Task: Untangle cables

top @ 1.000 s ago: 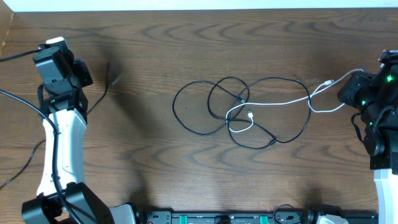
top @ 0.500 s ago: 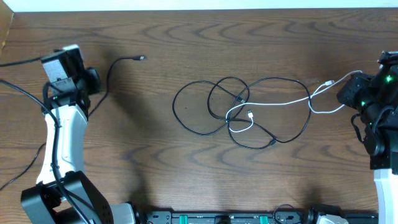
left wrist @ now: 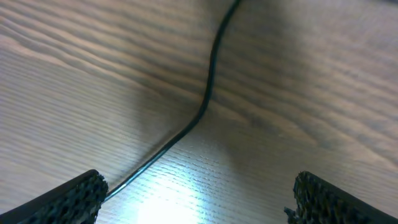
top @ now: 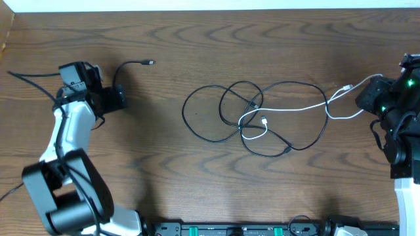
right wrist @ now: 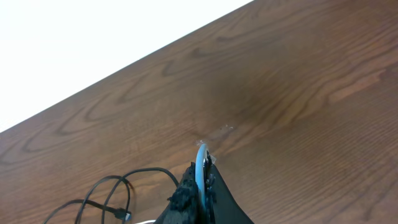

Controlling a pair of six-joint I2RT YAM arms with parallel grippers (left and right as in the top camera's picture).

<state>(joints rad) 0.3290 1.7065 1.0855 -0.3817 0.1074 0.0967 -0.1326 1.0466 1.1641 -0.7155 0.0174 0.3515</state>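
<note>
Left gripper (left wrist: 199, 202) is spread wide and holding nothing. The lone black cable (left wrist: 208, 93) lies flat on the table (top: 197, 39) below its fingers (left wrist: 78, 193) and runs out ahead of them to its little plug (top: 150, 62). Right gripper (right wrist: 200, 186) is clamped shut on the white cable (top: 295, 107), pinching it near one end. The rest of it trails off into the tangle (top: 252, 103) of black cables, which sits well out from both grippers, between them.

My read: one black cord looks freed and parked on the left side, so the white one is the job in hand. I'd pull it slowly, straight away from the tangle, and keep it low (lifting probably just cinches the loops). The left gripper could pin a black loop close to where the white crosses it.

Stuff-wise, the cords are thin, round, slick-looking and floppy, lying in loose open loops rather than tight knots. The tabletop is smooth dark wood grain. The finger pads look knobbly and rubbery, so grip shouldn't be the issue.
</note>
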